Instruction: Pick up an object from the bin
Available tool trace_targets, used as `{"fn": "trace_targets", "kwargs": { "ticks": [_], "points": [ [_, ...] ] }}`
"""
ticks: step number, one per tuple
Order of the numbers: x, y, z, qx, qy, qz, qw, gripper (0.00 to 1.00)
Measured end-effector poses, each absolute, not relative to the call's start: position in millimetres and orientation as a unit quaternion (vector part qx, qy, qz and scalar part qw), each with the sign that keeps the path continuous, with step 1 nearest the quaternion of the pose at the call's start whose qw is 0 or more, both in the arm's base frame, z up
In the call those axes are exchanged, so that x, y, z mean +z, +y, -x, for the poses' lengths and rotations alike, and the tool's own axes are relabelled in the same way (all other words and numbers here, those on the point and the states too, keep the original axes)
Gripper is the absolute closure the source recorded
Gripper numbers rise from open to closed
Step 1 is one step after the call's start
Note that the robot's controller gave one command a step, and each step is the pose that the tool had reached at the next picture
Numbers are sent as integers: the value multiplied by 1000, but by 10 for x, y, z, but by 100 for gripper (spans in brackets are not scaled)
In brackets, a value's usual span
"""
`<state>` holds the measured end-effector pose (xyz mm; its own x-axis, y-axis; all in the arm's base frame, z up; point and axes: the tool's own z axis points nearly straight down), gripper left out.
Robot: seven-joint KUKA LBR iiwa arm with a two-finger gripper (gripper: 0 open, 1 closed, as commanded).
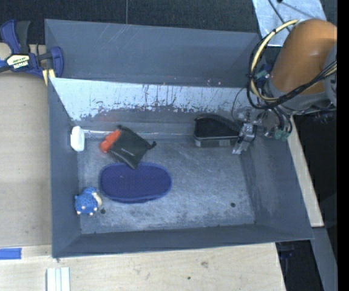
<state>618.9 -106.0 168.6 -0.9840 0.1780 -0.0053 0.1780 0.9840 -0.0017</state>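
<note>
Nearest sits a small blue toy (pixel 87 203) at near left of the bin (pixel 162 241), a blue oval pad (pixel 135 182) beside it. Far right, the claw (pixel 243 139) hangs at the right end of a black tray (pixel 212 132); spread or pressed together, I cannot tell

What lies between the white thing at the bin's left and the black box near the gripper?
In the camera view: an orange piece and a dark flat square, then bare bin floor.
</note>
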Motion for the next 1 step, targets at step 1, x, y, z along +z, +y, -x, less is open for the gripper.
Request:
{"fn": "trace_targets", "kwargs": {
  "ticks": [1],
  "points": [
    [2470, -1016, -6285, -1, 995, -102, 2, 100]
  ]
}}
